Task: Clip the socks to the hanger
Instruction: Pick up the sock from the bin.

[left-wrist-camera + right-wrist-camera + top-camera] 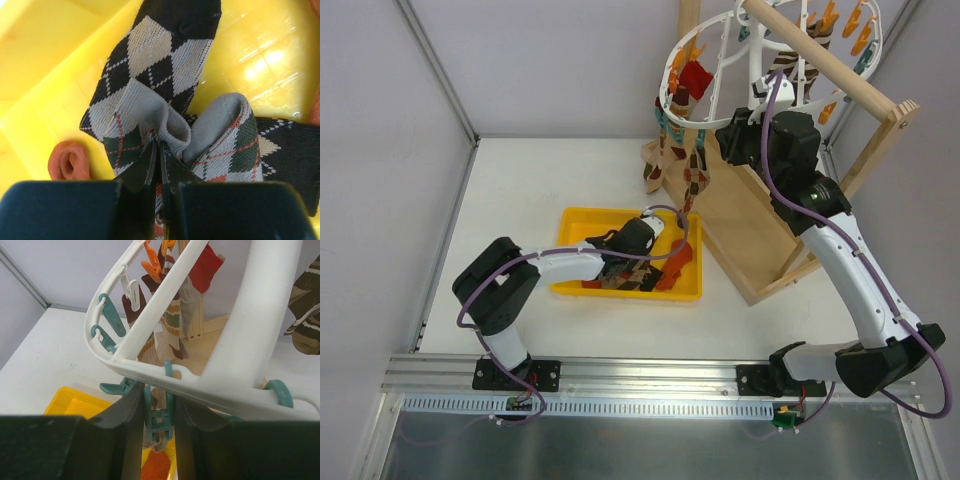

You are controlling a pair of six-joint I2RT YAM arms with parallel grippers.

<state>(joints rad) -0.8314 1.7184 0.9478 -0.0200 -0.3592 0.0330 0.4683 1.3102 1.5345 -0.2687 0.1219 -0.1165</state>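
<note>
the left gripper point(160, 150), jaws drawn almost together, pinches a fold of the grey cuff of a brown-and-beige argyle fabric sock point(220, 135) lying in the yellow plastic tray point(575, 222) near the middle of the table. a plain orange-red sock point(70, 161) lies close beside it in the tray. at the far right, the right gripper point(159, 407) brackets a teal plastic clothespin point(158, 422) dangling from the rim of the white plastic oval ring hanger point(260, 325). its jaws, narrowly apart, appear to squeeze the pin, though contact is hard to confirm. the hanger hangs from a wooden rod-and-frame stand point(745, 215).
</note>
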